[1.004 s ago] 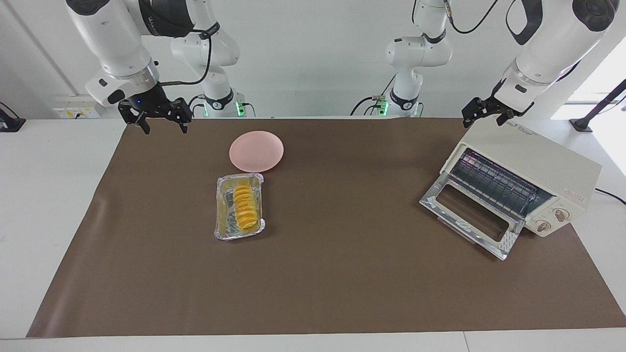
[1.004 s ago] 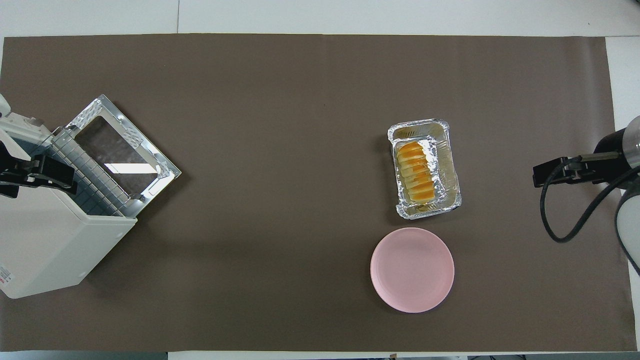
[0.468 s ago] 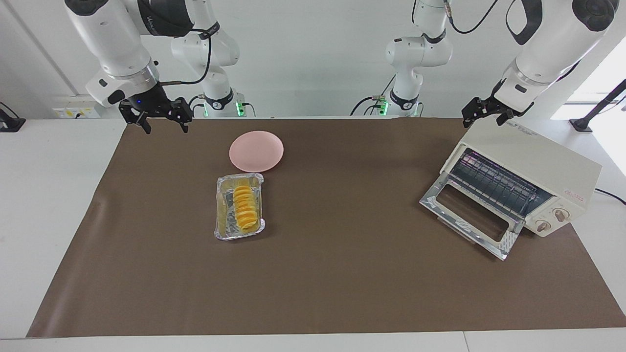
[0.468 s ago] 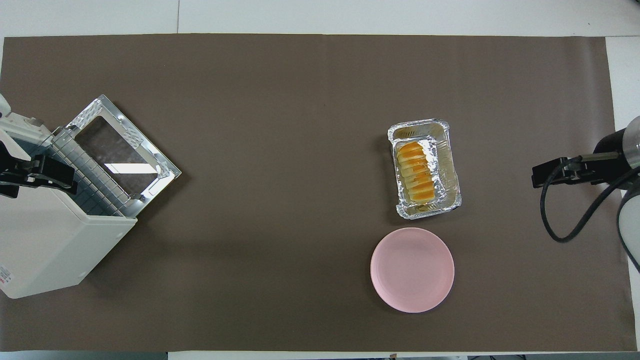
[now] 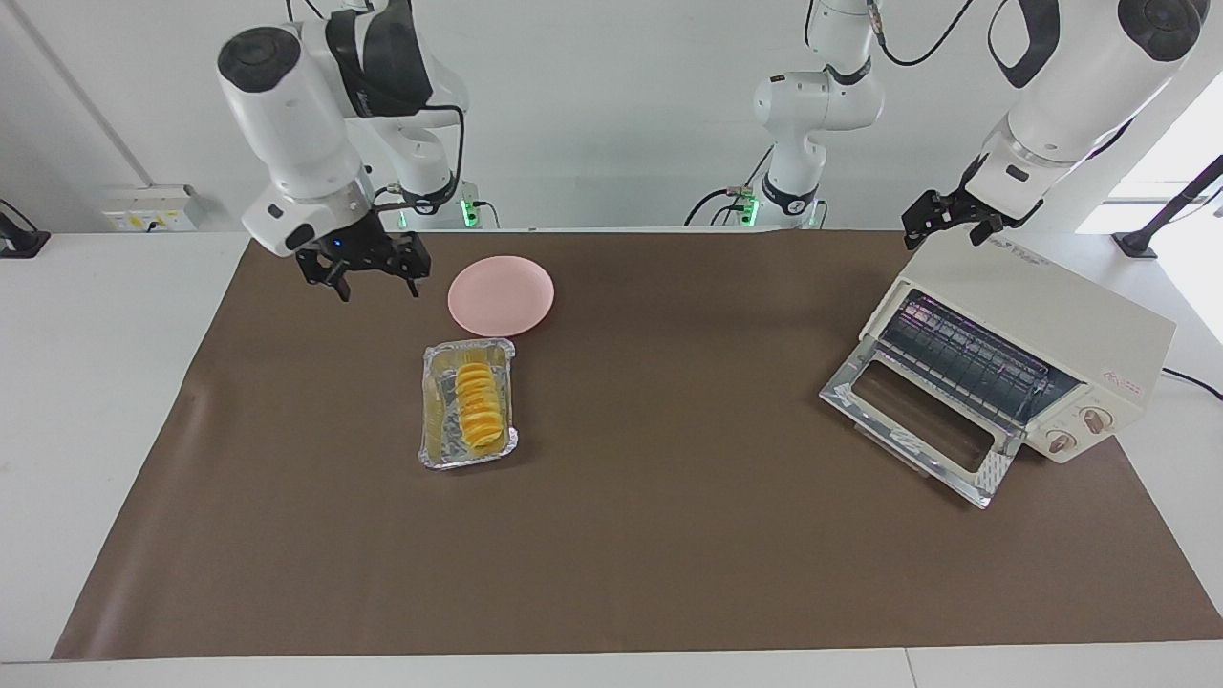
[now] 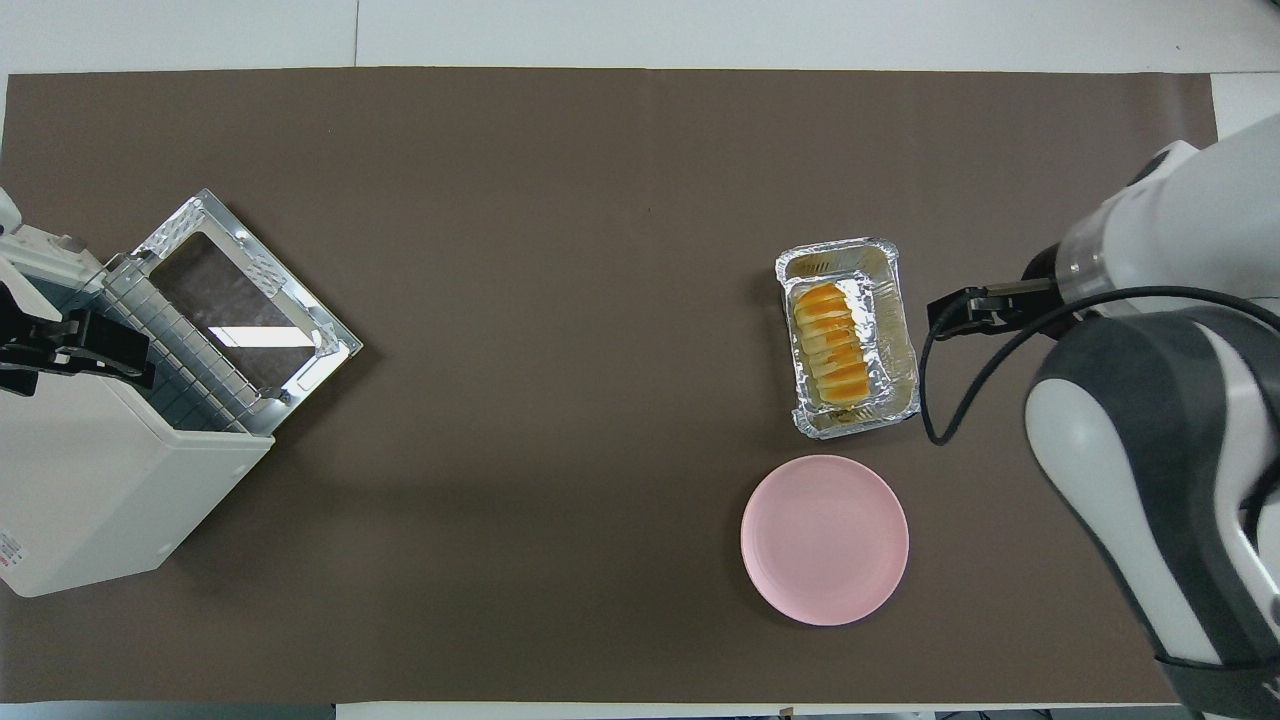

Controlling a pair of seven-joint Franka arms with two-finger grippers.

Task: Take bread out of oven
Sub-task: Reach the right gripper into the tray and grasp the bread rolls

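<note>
Right gripper (image 5: pixel 375 284), fingers spread and empty, hung over the mat beside the pink plate (image 5: pixel 501 294). In the facing view the bread (image 5: pixel 476 406) lay at its 5 o'clock, long axis running 12 to 6. The ridged golden loaf sat in a foil tray (image 5: pixel 435 451), well apart from the open oven (image 5: pixel 1051 315). Left gripper (image 5: pixel 951 227) waited over the oven top, open and empty.

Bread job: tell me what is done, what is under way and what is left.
Done: the oven door is down, its rack shows nothing on it, and the bread lies in the foil tray on the mat. Under way: the right gripper hangs over the mat beside the pink plate, holding nothing. The left gripper waits above the oven. Left: picking up the bread.
</note>
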